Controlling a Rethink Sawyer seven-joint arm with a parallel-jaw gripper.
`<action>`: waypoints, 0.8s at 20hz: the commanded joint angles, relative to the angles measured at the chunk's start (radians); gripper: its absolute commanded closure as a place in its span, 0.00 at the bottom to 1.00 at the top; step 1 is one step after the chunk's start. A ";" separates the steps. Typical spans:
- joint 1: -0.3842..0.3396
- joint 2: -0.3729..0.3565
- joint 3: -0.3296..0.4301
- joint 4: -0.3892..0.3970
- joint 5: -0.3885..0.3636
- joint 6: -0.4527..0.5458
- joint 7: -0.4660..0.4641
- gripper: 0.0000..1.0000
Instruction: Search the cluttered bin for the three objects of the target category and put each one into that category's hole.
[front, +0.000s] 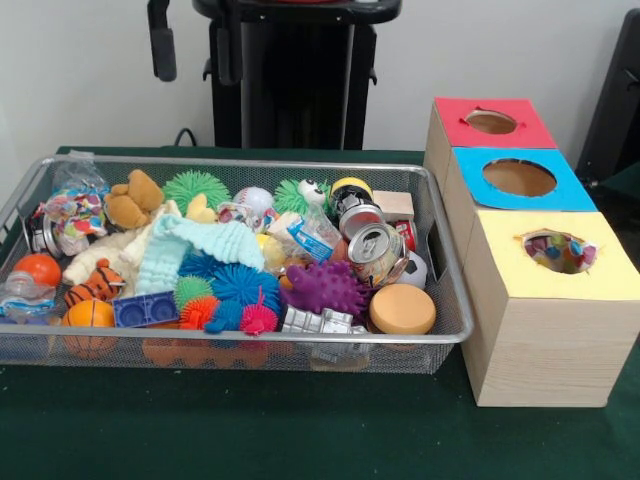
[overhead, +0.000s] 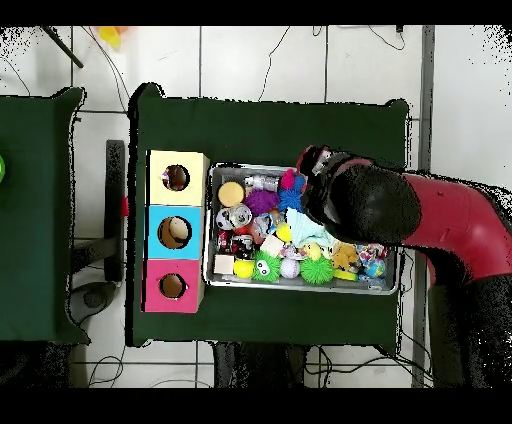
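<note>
The wire mesh bin (front: 452, 300) is full of toys; it also shows in the overhead view (overhead: 303, 286). A dotted white fabric bundle (front: 75, 213) lies at its left end, seen at the right end in the overhead view (overhead: 372, 264). Another small dotted piece (front: 240, 213) sits near the back middle. Dotted fabric (front: 558, 251) shows inside the yellow-surround hole (front: 592, 268), also seen from above (overhead: 176, 177). The red and black arm (overhead: 440, 215) reaches over the bin's right half in the overhead view. Its gripper end (overhead: 316, 161) is seen in both views. The front view shows the gripper at the top left.
Blue-surround (front: 519, 178) and red-surround (front: 491, 122) holes top the other boxes. The bin holds a mint knitted cloth (front: 200, 245), spiky balls (front: 325, 287), crushed cans (front: 376, 250), a teddy bear (front: 133, 200), orange balls (front: 90, 315) and a tan disc (front: 402, 308). The pedestal (front: 295, 75) stands behind.
</note>
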 joint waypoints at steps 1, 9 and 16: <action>-0.030 0.072 0.107 0.045 -0.097 0.030 -0.312 0.00; -0.051 0.109 0.118 0.011 -0.141 0.025 -0.319 0.00; -0.131 0.115 0.155 0.106 -0.164 -0.016 -0.296 0.00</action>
